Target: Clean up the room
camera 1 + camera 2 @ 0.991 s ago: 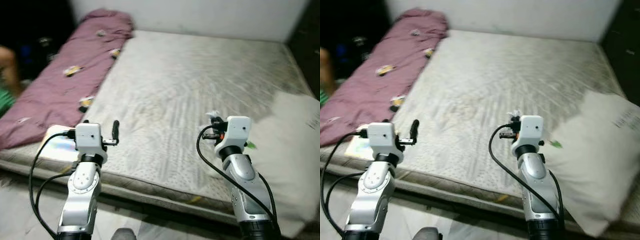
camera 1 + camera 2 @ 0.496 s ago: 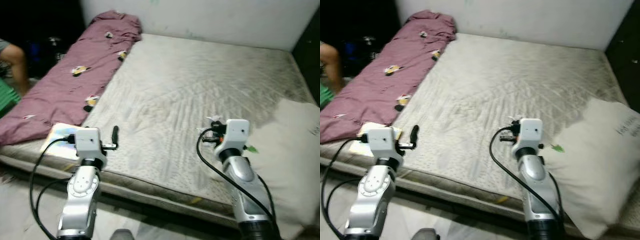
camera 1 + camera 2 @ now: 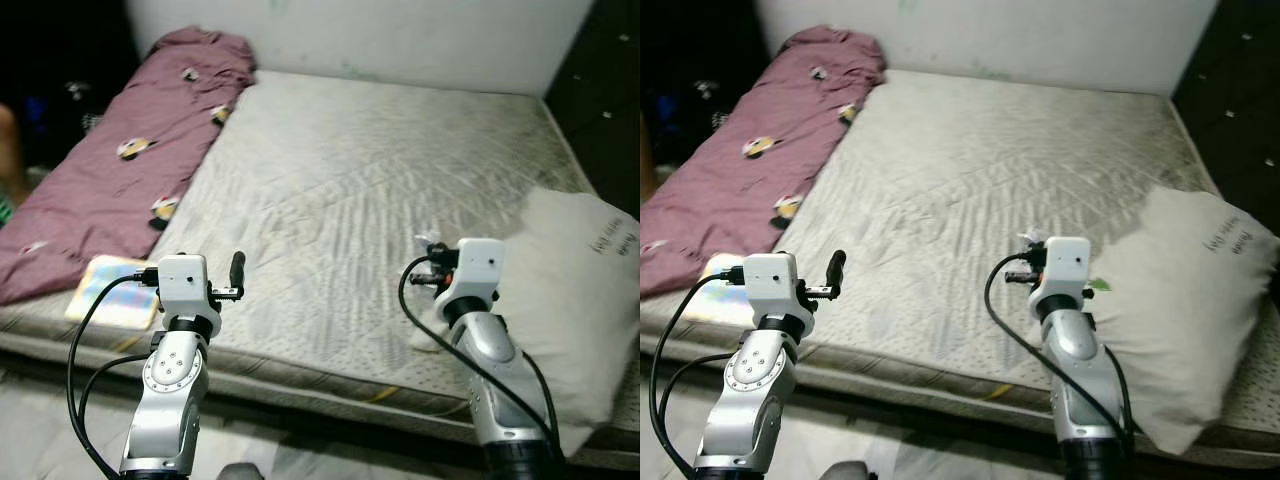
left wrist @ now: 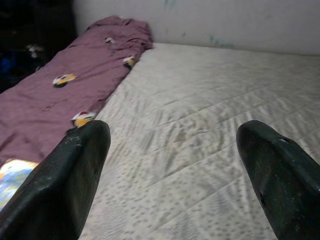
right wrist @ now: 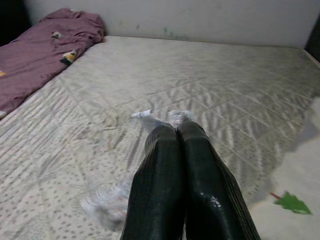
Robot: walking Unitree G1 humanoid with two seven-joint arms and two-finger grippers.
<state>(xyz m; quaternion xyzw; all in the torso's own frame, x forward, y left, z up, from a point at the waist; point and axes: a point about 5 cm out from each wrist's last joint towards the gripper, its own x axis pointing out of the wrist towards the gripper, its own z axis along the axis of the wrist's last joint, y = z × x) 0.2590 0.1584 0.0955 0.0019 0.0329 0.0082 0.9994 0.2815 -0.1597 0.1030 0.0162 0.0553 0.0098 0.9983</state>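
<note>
2 grippers hovered over the near edge of your bare mattress [image 3: 380,160].
Your left gripper [image 4: 175,170] had its fingers spread wide, holding nothing; your right gripper [image 5: 176,135] was pinched on a thin scrap of clear plastic [image 5: 150,116]. A purple blanket [image 3: 130,150] lay at 10 o'clock, a white pillow [image 3: 570,300] at 3, a colourful book [image 3: 112,290] at 8.

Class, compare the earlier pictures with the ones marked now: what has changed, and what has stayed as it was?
Only the camera has shifted; the bedding keeps its place. The left hand stays open over the mattress, the right hand stays shut on a clear plastic scrap. The maroon blanket, pillow and book lie unmoved.
</note>
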